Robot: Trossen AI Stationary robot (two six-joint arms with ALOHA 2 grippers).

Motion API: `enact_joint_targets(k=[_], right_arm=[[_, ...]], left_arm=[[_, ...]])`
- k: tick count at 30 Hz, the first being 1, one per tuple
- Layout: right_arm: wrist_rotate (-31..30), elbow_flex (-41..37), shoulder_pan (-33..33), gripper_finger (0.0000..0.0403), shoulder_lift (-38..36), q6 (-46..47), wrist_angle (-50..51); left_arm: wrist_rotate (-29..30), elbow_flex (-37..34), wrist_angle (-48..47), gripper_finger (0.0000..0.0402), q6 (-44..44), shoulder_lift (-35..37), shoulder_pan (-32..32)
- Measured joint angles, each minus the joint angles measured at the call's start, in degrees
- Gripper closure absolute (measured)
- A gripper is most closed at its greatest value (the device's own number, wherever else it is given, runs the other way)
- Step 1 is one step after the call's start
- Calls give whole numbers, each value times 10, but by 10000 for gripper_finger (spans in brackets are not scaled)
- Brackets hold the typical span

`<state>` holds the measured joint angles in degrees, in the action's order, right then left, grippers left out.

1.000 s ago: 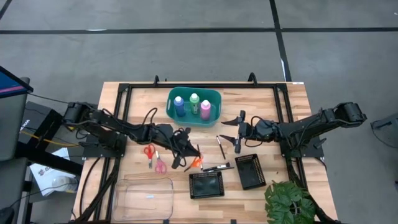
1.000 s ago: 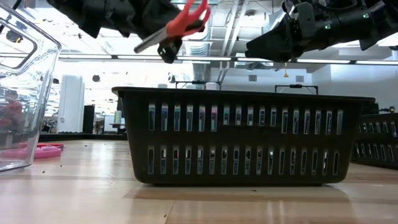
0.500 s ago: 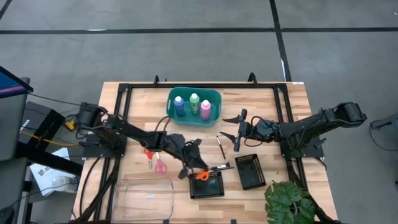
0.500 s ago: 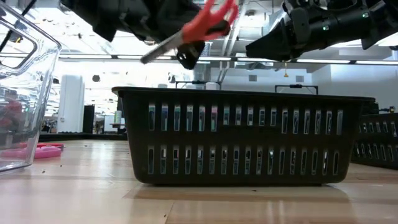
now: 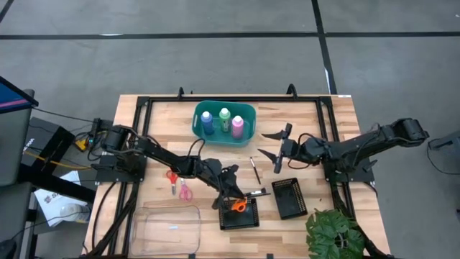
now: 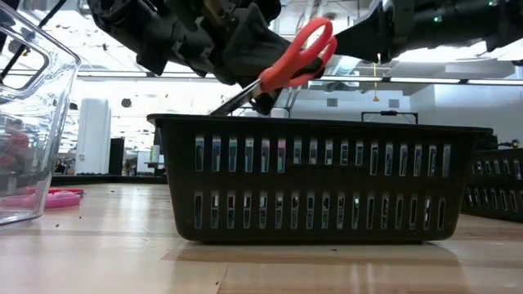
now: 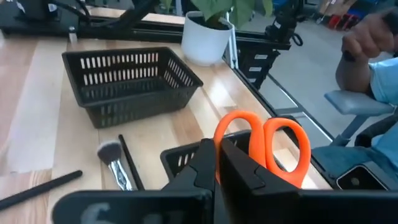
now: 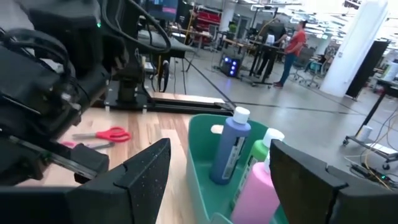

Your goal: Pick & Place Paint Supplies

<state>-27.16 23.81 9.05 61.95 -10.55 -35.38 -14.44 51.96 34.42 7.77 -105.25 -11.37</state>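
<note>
My left gripper is shut on the orange-handled scissors above the near black mesh tray. In the low view the scissors hang over that tray's rim. My right gripper hovers open right of a thin dark brush. The blue, green and pink bottles stand in the teal basket. Red scissors and pink scissors lie flat on the table. Another brush lies by the tray. My left gripper pinches the orange scissors between its two fingers just behind the handle loops, which stick out past the fingertips. The scissors are lifted clear and tilted, handles up, blades slanting down toward the tray.
A second black mesh tray sits right of the first. A clear plastic container lies at the near left, a potted plant at the near right corner. A black frame edges the table. People show in the room beyond.
My left gripper has carried the orange scissors from beside the red and pink scissors toward the table's right and near edge, stopping over the near black tray. The scissors have come lower and tipped, handles up, blades down toward the tray rim.
</note>
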Motion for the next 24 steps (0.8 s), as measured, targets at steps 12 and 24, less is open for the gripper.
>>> enact_joint_targets(k=[12, 24], right_arm=[[-16, 0, 19, 149, 2, 1, 4], [-15, 0, 19, 149, 3, 7, 7]], left_arm=[[9, 2, 19, 401, -15, -6, 1], [19, 2, 10, 401, -29, -6, -15]])
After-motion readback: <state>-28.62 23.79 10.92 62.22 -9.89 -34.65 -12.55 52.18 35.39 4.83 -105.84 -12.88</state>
